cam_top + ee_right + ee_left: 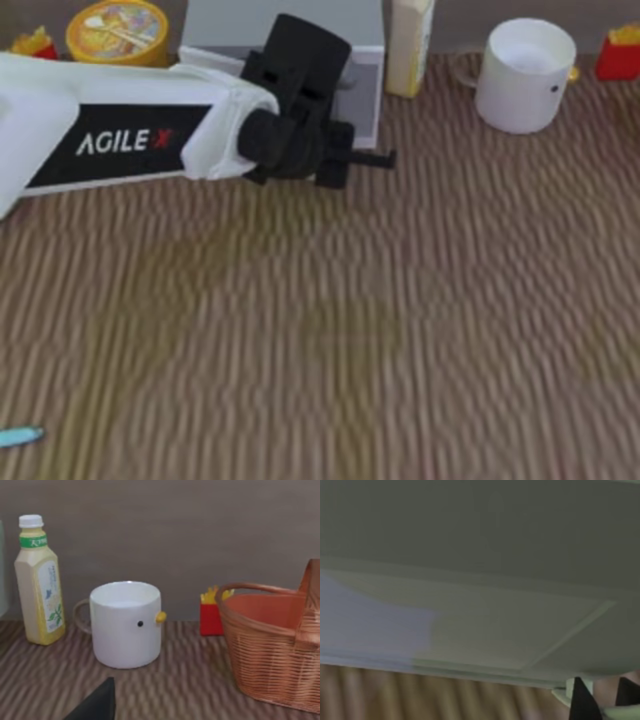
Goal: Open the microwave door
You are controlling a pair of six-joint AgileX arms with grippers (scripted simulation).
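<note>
A: Any writing to read?
B: "AGILE X" on the white left arm (120, 140); green characters on the pale yellow bottle (39, 580), too small to read.
A: The silver-grey boxy microwave (230, 25)?
B: Far edge of the brown striped worktop (350, 330), front facing the near side, long axis left-right.
A: Left jaws (375, 158)?
B: At its front; grip: cannot tell. Open worktop nearer.

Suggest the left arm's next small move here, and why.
Probably ease the left gripper sideways to hook the microwave door's edge and start pulling. It sits right against the microwave front, and the door looks shut or barely cracked. The right arm is out of the top view.
</note>
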